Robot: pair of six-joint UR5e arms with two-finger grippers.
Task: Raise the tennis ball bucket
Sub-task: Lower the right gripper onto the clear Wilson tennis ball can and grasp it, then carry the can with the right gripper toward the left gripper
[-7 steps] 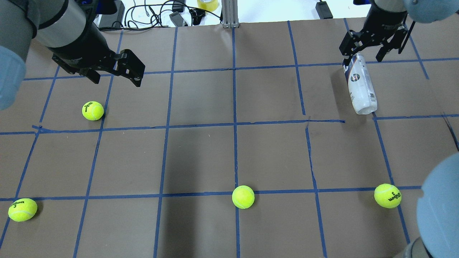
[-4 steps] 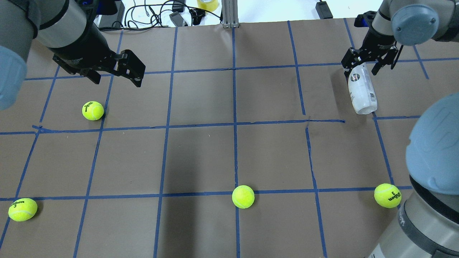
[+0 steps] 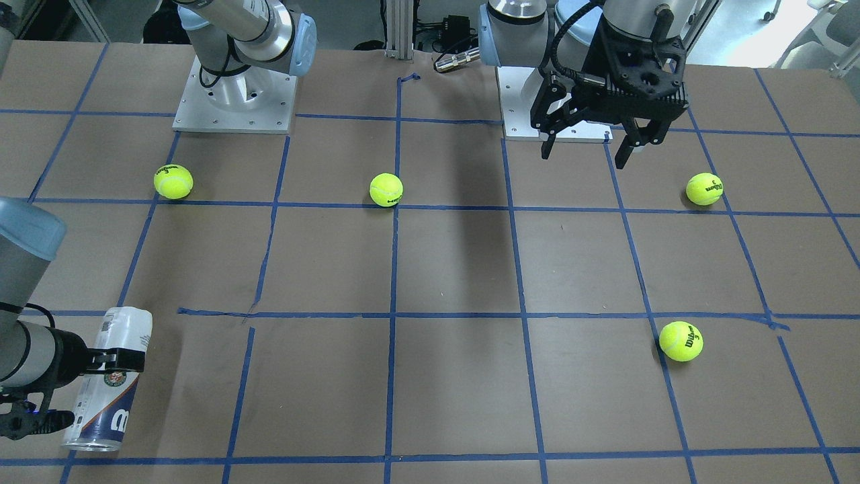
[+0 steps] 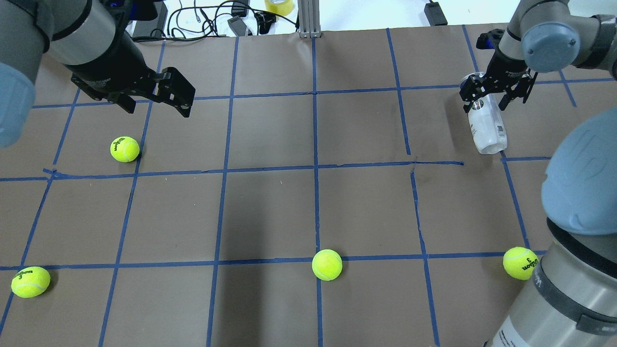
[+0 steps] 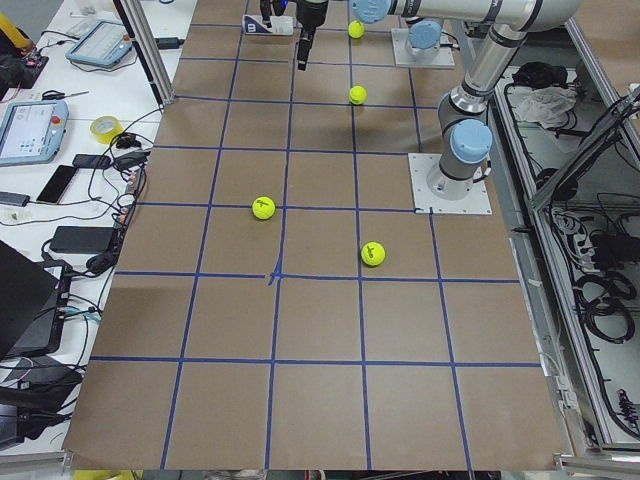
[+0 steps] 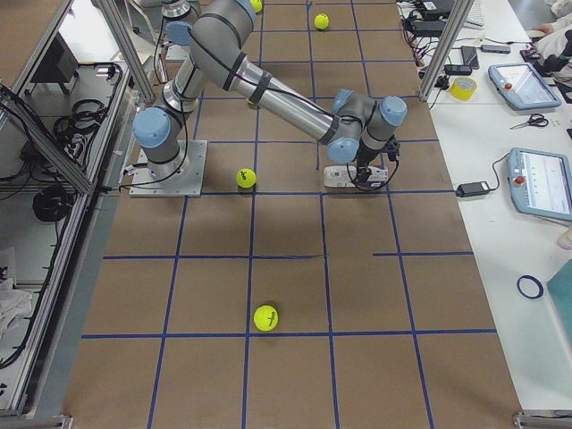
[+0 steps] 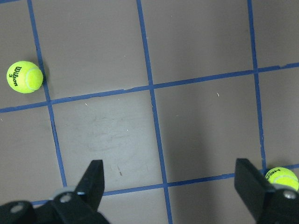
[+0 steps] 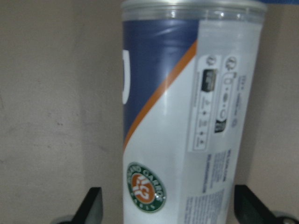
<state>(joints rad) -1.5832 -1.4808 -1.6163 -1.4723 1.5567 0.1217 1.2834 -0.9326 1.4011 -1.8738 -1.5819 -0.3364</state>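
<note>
The tennis ball bucket (image 4: 488,132) lies on its side on the table (image 4: 289,207) at about 2 o'clock in the overhead view, long axis running 12 to 6. The right gripper (image 4: 488,102) straddles it toward its 12 o'clock end, jaws spread, one finger at its 3 and one at its 9 o'clock, not clamped. The left gripper (image 4: 155,103) hangs at 10 o'clock, jaws wide apart

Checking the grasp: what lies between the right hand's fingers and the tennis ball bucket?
Only bare table each side, in the right wrist view; the tennis ball bucket lies inside the open right hand.
</note>
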